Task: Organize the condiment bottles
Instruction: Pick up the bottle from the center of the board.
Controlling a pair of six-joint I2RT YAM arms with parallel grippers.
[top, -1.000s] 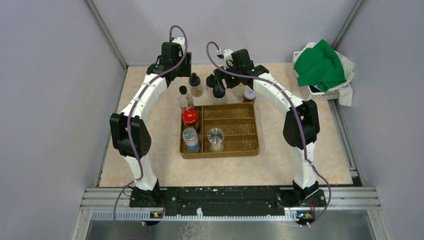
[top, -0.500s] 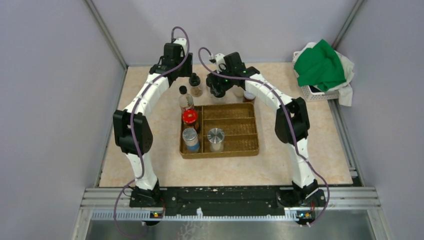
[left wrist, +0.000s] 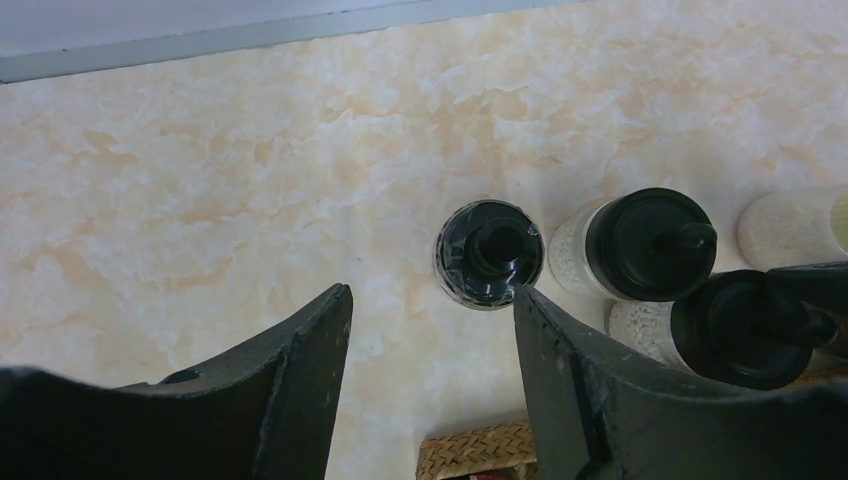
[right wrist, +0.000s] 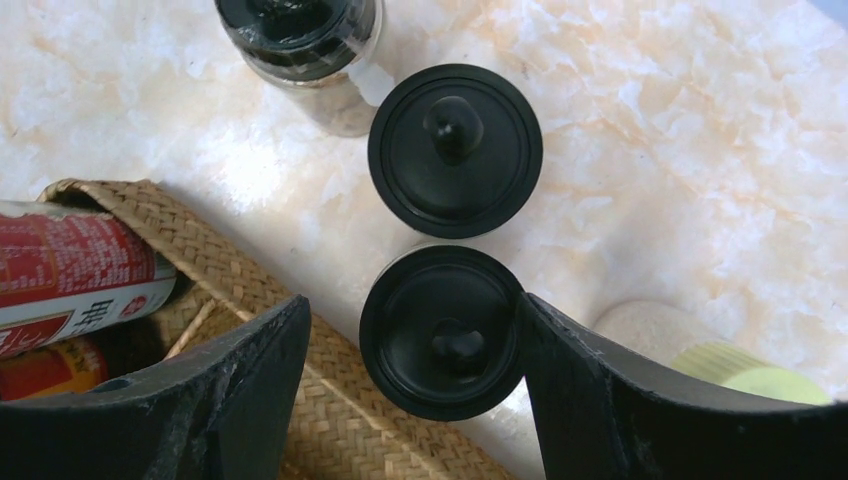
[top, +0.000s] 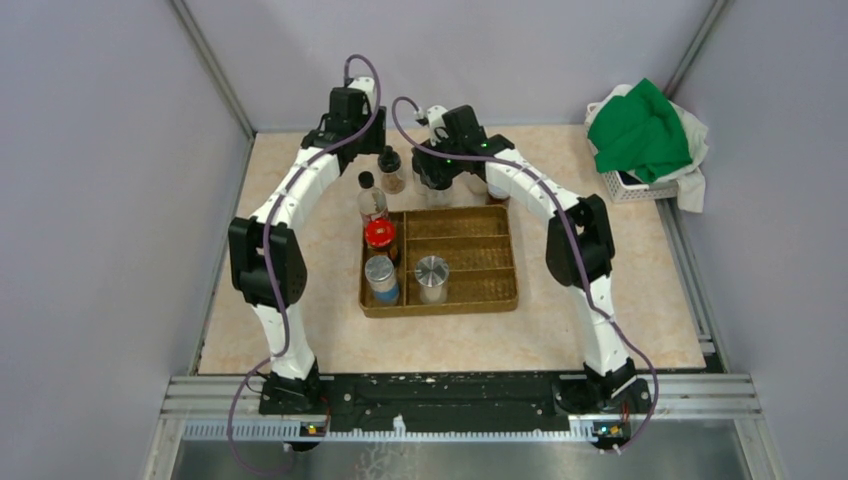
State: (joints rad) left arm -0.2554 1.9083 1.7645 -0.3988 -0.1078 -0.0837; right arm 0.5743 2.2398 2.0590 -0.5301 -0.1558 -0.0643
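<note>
Black-lidded jar (right wrist: 440, 345) between parted fingers (right wrist: 240, 390) of right tool (right wrist: 410, 310), woven tray (right wrist: 335, 425) alongside

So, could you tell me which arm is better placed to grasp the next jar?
The right. The right hand, open, straddles a black-lidded glass jar beside the brown woven tray; the left hand, also open, has a black-capped jar beyond its fingers.

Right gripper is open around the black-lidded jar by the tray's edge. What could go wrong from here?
1. The straddled jar stands tight against a second black-lidded jar; closing or lifting may tip that neighbour.
2. The right gripper has one finger over the woven tray rim and the other beside a yellow-green lid; going lower may snag or nudge them.
3. The left gripper, open, hangs in the same cluster; the arms may collide.
</note>
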